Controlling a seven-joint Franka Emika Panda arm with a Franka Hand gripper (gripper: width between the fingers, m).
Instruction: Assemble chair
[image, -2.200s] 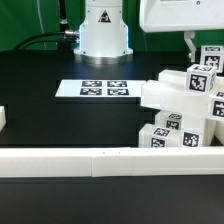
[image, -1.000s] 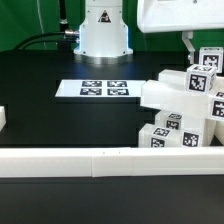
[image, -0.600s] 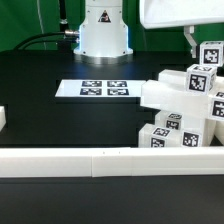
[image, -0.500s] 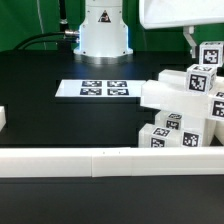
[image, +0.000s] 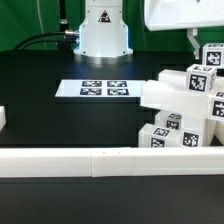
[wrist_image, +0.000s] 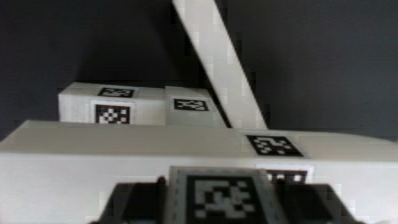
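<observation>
The partly joined chair (image: 185, 110) stands at the exterior view's right: stacked glossy white blocks with black-and-white tags. My gripper (image: 207, 50) hangs just above its top at the exterior view's upper right, shut on a short white tagged post (image: 213, 56). In the wrist view the post's tag (wrist_image: 222, 196) sits between my dark fingers (wrist_image: 139, 200), over a flat white slab (wrist_image: 143, 143) with two tagged blocks (wrist_image: 111, 103) beyond it. The far side of the chair is cut off by the frame edge.
The marker board (image: 103, 89) lies flat mid-table. A long low white rail (image: 100, 160) runs along the front edge and shows as a slanted white bar in the wrist view (wrist_image: 217, 55). The robot base (image: 103, 30) stands at the back.
My gripper and the post it holds have shifted slightly toward the exterior view's right. The chair pieces have not moved.
</observation>
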